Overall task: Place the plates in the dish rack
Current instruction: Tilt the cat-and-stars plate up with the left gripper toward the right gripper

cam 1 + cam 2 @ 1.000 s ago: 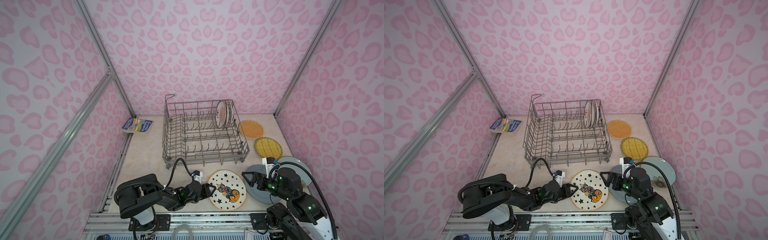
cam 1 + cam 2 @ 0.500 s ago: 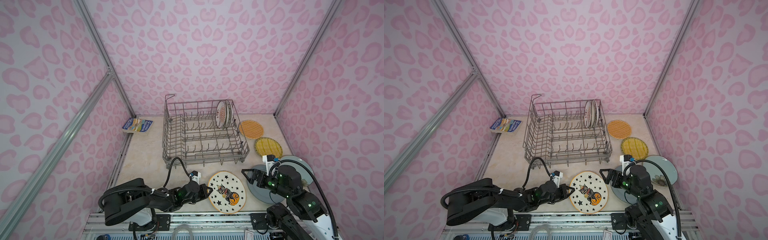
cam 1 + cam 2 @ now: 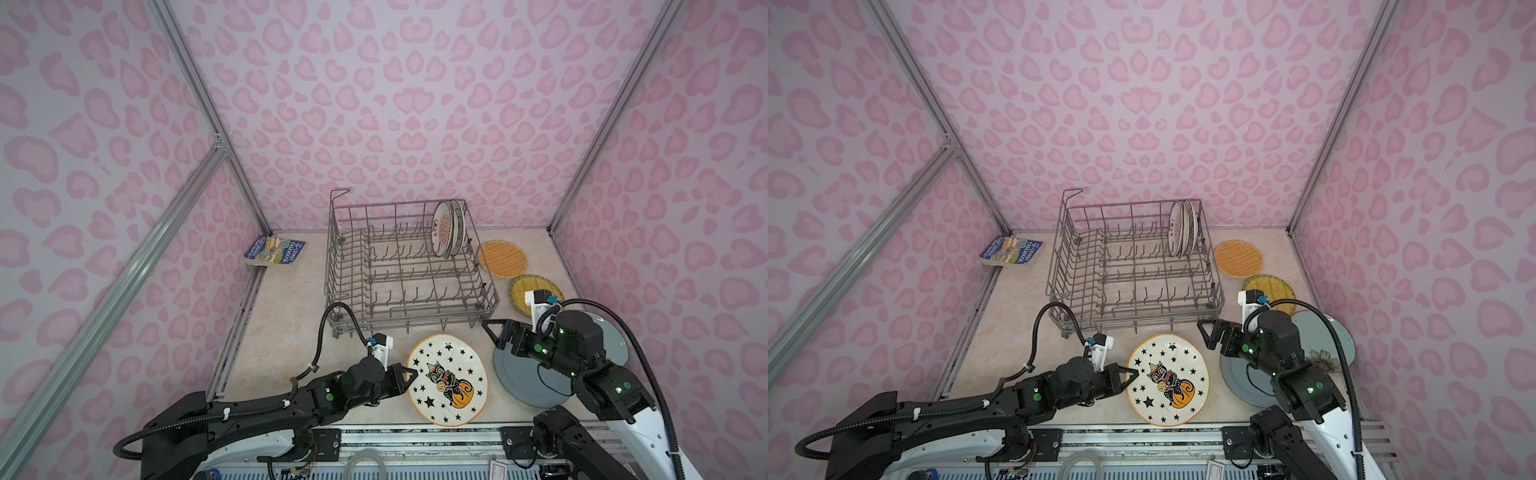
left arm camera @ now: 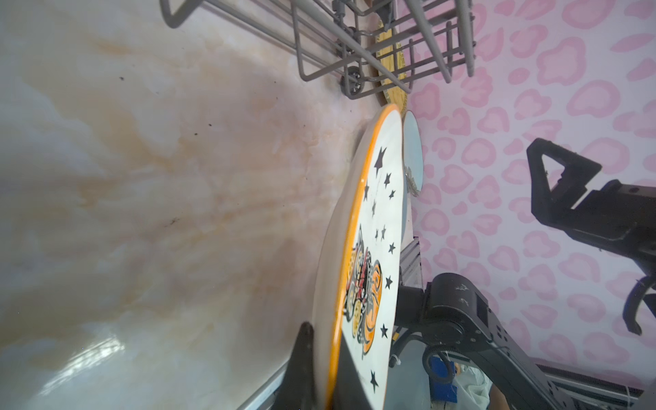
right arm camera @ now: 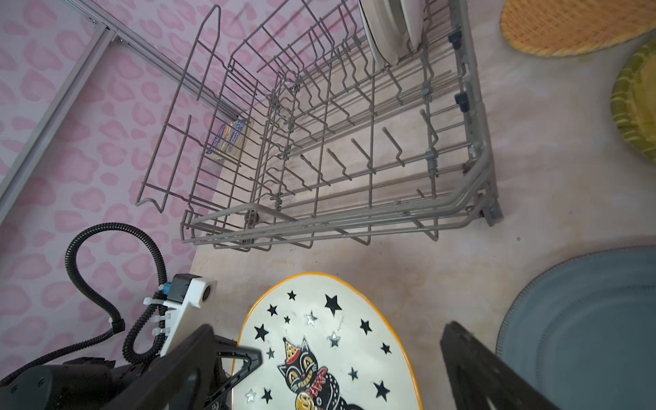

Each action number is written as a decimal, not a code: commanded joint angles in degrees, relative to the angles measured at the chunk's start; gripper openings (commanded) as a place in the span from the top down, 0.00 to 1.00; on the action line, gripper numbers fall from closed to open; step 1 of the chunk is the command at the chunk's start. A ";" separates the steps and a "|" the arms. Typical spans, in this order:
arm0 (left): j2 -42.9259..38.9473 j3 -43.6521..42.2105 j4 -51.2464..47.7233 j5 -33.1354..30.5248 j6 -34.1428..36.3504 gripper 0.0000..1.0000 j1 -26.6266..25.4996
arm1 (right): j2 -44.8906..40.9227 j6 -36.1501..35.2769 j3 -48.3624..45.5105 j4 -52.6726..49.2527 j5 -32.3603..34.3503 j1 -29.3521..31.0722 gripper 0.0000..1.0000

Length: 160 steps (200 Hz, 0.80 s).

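Large square grey wire dish rack [image 3: 411, 320] with rows of upright tines, resting on the marbled beige tabletop [image 3: 282, 332]. In the rack's back right corner, three white dark-rimmed plates [image 3: 442, 228], on edge between tines and close together.

Just in front of the rack's front edge, a round white plate with black stars, a black cat and an orange pumpkin [image 3: 446, 380]. Left gripper [image 3: 409, 374] clamped on its left rim, jaws together on the edge, one finger [image 4: 305, 355] under and the other over. Gripped side apparently raised a little.

Right gripper [image 3: 496, 336] just in front of the rack's front right corner – jaws wide apart, nothing between them.

Below it, a round grey-blue plate [image 3: 519, 382], flat. Farther right of the rack, a pale blue-green plate [image 3: 1343, 338], partly hidden by the arm.

Close beside the rack's right wall, an orange woven-look plate [image 3: 502, 258] toward the back and a yellow woven-look plate [image 3: 521, 291] toward the front.

Left of the rack's back left corner – a blue paperback book [image 3: 275, 250].
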 commanded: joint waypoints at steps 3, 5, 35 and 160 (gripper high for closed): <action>0.47 4.35 6.14 4.45 1.59 0.96 -0.12 | 2.32 -3.22 3.33 1.67 2.77 -0.21 0.02; 0.56 4.79 6.11 4.66 1.74 0.96 -0.09 | 2.61 -3.38 3.73 1.61 2.83 -0.29 0.02; 2.04 12.86 4.48 6.32 4.18 0.96 0.03 | 6.64 -5.34 9.11 1.62 2.81 -1.75 0.02; 8.40 32.24 5.84 23.57 3.14 0.96 23.24 | 5.75 4.70 12.17 10.13 -13.39 -10.10 0.02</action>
